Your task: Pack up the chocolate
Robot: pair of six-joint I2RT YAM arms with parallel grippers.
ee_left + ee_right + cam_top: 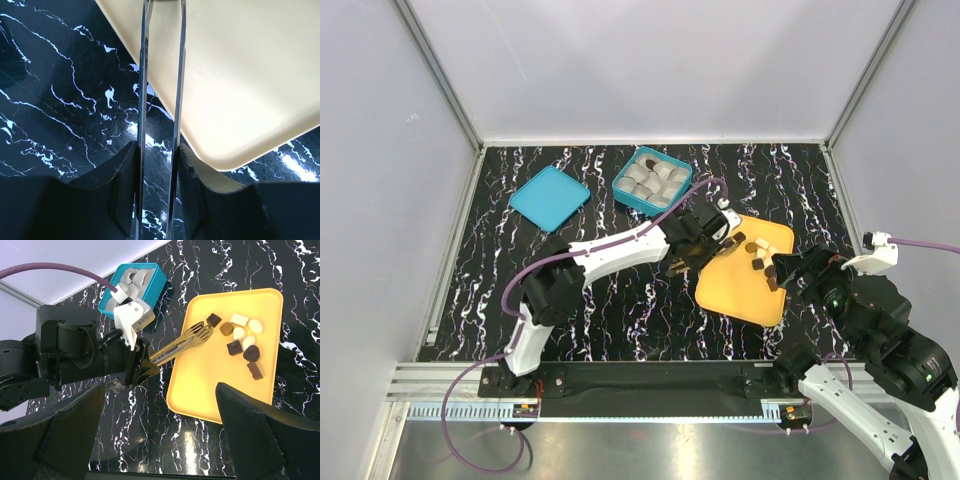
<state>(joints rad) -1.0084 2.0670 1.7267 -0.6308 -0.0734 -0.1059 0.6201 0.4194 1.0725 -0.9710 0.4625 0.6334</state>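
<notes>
Several chocolate pieces, dark brown and pale cream, lie bunched at the far right of the yellow tray. My left gripper is shut on metal tongs. The tong tips rest over the tray just short of a dark square piece, with nothing between them. In the left wrist view the two tong blades run between my left gripper's fingers, over the tray's edge. The right gripper hangs open and empty over the tray's right edge. From above I see the left gripper, tongs, chocolate and right gripper.
A teal box holding grey paper cups stands behind the tray, also seen in the right wrist view. Its teal lid lies flat to the left. The table is black marble, with grey walls on three sides.
</notes>
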